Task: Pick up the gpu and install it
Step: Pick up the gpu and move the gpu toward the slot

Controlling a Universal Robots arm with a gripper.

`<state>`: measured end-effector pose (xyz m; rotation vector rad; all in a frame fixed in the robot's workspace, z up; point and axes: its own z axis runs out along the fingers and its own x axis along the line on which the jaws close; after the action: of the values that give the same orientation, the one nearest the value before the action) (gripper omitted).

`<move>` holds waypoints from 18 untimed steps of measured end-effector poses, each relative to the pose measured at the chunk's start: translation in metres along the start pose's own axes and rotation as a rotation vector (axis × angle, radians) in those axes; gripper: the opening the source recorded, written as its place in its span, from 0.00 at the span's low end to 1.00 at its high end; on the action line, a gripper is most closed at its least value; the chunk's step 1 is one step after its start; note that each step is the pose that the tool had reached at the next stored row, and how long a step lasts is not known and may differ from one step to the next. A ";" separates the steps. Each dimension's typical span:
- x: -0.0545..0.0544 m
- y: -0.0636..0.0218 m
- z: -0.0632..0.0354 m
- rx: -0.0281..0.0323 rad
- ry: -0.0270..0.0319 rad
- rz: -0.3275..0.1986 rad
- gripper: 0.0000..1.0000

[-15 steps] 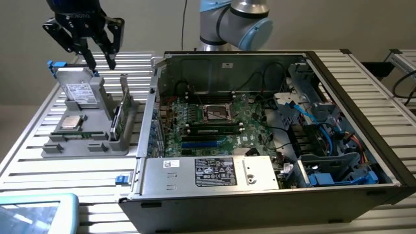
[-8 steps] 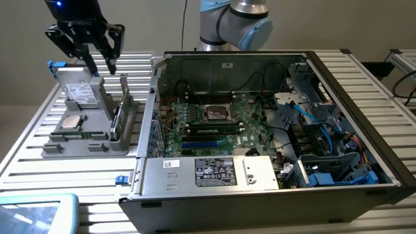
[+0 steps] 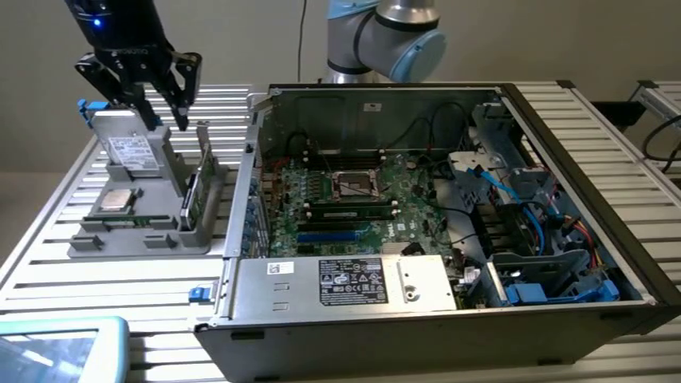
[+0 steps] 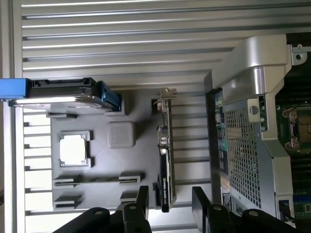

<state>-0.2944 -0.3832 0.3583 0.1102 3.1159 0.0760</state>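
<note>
The gpu (image 3: pixel 198 190) is a thin black card standing on its edge in a slot of the grey parts tray (image 3: pixel 139 243), at the exterior view's left. In the wrist view the gpu (image 4: pixel 165 160) shows edge-on, with its silvery metal end (image 4: pixel 166 94) toward the far side. My gripper (image 3: pixel 167 118) hangs open high above the front half of the tray, clear of the card. Its two black fingers (image 4: pixel 142 201) stand on either side of the card's near end in the wrist view, and nothing is between them.
A silver hard drive (image 3: pixel 132 148) with a blue tab and a cpu (image 3: pixel 115 200) share the tray. The open computer case (image 3: pixel 596 239) with its green motherboard (image 3: pixel 352 203) lies just to the exterior view's right. A teal-framed screen (image 3: pixel 64 347) sits at the front corner.
</note>
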 end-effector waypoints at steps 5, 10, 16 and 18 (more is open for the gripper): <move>0.001 -0.0005 0.0087 0.0000 0.0025 0.000 0.48; 0.001 -0.0008 0.0144 -0.0001 0.0109 0.001 0.48; 0.001 -0.0010 0.0173 -0.0009 0.0107 0.001 0.48; 0.001 -0.0012 0.0208 -0.0008 0.0109 0.001 0.48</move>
<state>-0.2954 -0.3833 0.3375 0.1110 3.1267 0.0781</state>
